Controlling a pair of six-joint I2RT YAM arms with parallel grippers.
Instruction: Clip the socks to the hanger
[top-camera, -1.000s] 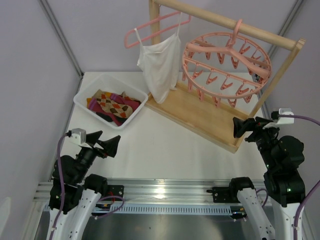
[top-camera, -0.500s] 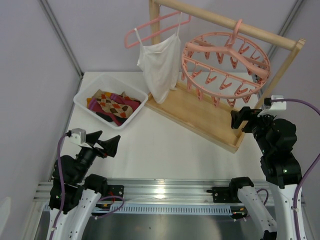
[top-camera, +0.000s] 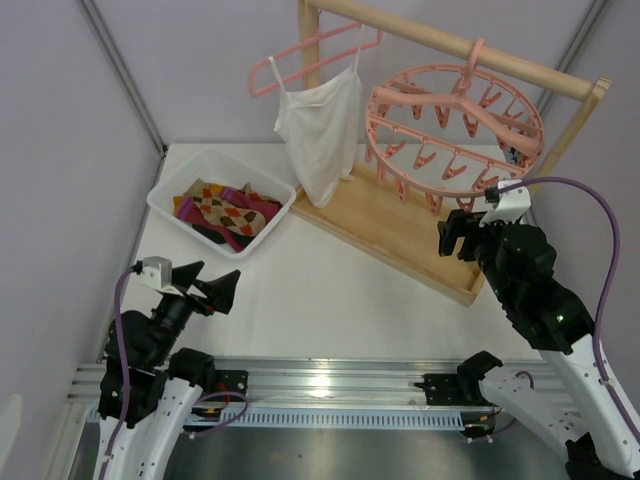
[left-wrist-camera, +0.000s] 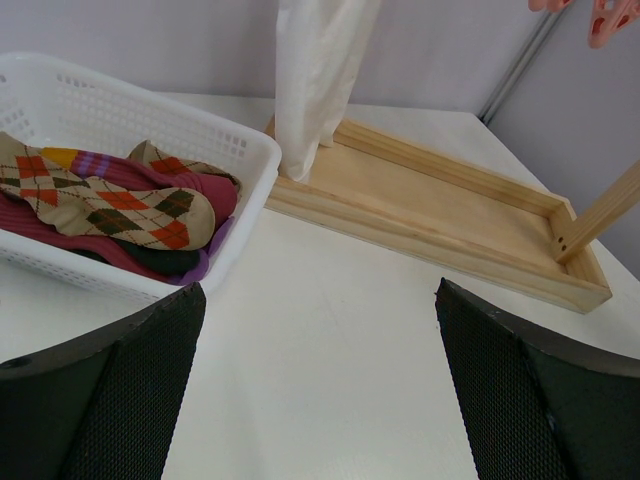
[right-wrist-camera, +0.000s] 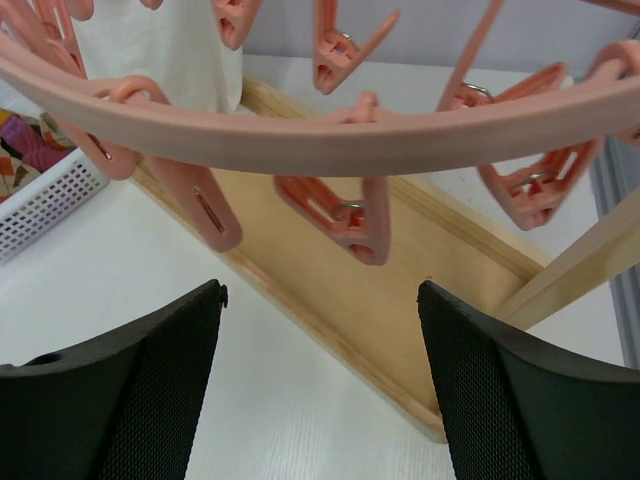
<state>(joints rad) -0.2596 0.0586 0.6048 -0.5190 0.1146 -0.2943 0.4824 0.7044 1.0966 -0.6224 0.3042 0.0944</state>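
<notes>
The socks (top-camera: 228, 210) lie piled in a white basket (top-camera: 172, 185) at the back left; an argyle one (left-wrist-camera: 100, 200) lies on top over maroon and purple ones. The round pink hanger (top-camera: 452, 125) hangs from the wooden rail at the back right. Its ring (right-wrist-camera: 320, 140) and clips (right-wrist-camera: 345, 215) fill the top of the right wrist view. My right gripper (top-camera: 457, 236) is open and empty, raised just below the hanger's near edge. My left gripper (top-camera: 212, 288) is open and empty, raised near the table's front left.
A wooden rack with a tray base (top-camera: 400, 235) stands at the back right. A white camisole (top-camera: 320, 130) on a thin pink coat hanger (top-camera: 300, 55) hangs from its rail. White tabletop (top-camera: 330, 290) lies between the basket and the arms.
My right arm has moved forward and left, bringing its gripper under the round hanger. The left arm has not moved.
</notes>
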